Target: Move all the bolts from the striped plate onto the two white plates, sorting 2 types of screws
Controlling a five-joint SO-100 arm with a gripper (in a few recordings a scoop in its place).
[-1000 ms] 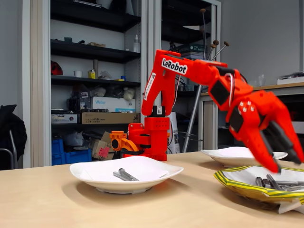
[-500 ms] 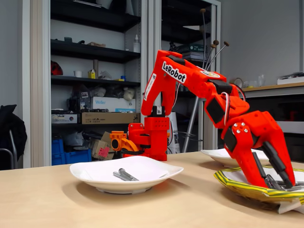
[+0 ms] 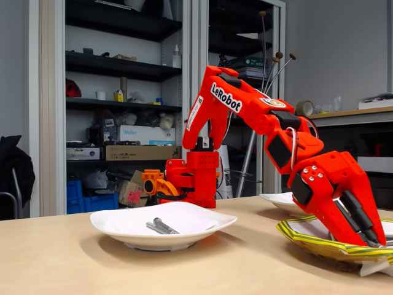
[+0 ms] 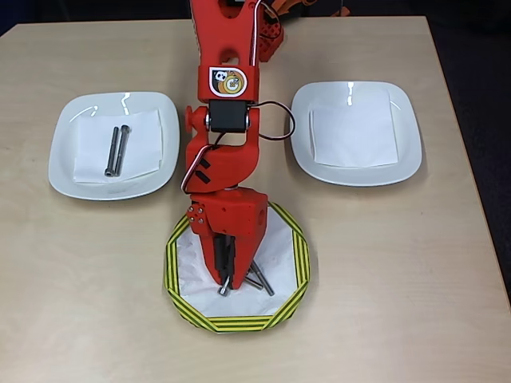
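Reaching down into the striped plate (image 4: 180,299), the red arm's claw (image 4: 226,281) has its tips among the bolts (image 4: 259,279) heaped on the plate's white centre; whether its fingers are closed on one I cannot tell. In the overhead view, the left white plate (image 4: 68,171) carries two long bolts (image 4: 116,150) lying side by side on a paper square, while the right white plate (image 4: 407,152) holds a bare paper square, all on the tan counter (image 4: 399,279).
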